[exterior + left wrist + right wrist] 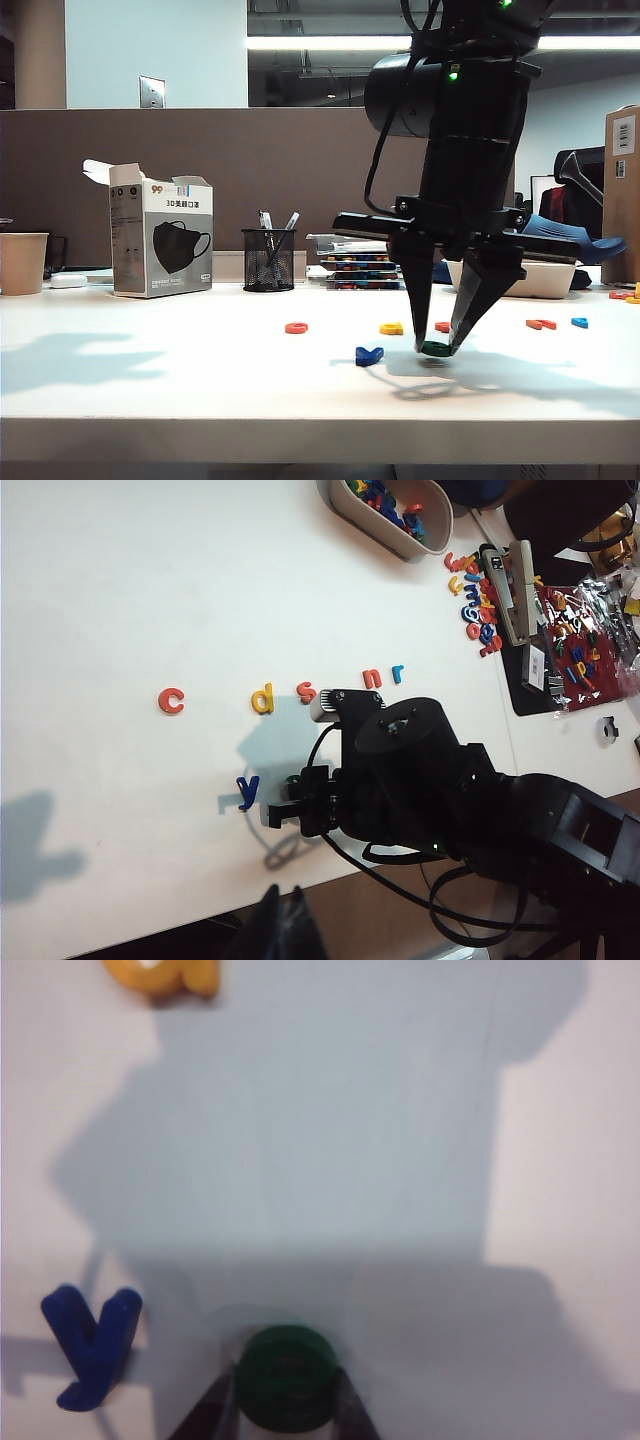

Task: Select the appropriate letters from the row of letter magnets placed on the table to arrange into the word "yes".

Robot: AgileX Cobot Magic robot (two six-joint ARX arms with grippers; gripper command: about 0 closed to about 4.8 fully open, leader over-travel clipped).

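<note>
My right gripper (436, 345) points down at the white table (200, 380), shut on the green "e" (436, 349), which is at or just above the surface. The right wrist view shows the "e" (286, 1375) clamped between the fingers (215, 1408), with the dark blue "y" (92, 1345) close beside it. The "y" (247, 790) lies in front of the row of letter magnets. In that row the red "s" (306, 691) sits between a yellow "d" (262, 698) and an orange "n" (372, 678). My left gripper (284, 892) hangs shut over the table's front edge, holding nothing.
An orange "c" (171, 700) and a light-blue "r" (396, 672) end the row. A white tray (352, 508) of spare letters, more loose letters (470, 590) and a stapler (510, 590) lie far right. A mask box (160, 240), pen cup (268, 258) and paper cup (22, 262) stand at the back.
</note>
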